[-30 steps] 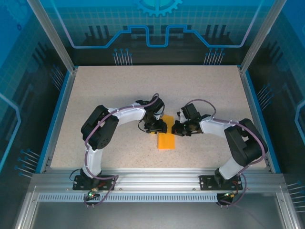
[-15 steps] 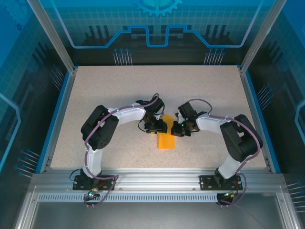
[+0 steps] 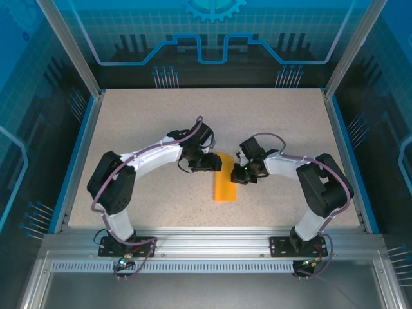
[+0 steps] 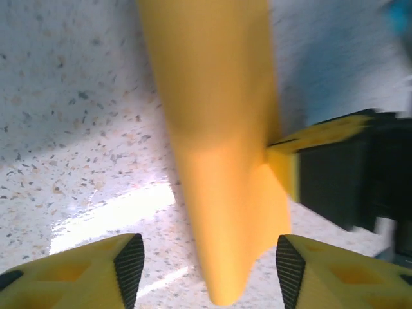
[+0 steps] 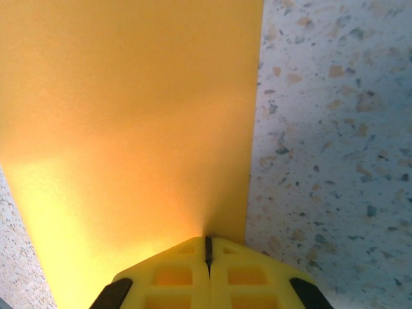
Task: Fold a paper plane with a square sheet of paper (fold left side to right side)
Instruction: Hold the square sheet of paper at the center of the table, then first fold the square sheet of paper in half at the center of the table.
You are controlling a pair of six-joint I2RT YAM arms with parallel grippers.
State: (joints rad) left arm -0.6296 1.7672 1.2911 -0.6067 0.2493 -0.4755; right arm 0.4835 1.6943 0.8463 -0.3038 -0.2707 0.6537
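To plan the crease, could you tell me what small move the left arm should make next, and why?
Probably lower the open left gripper onto the orange paper and press its crease; the shut right gripper rests on its right edge.

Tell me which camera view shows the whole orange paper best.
The top external view: the orange paper lies there nearly whole, a narrow folded strip between the arms. The left wrist view gives a blurred close-up of one end; the right wrist view a flat stretch with one straight edge.
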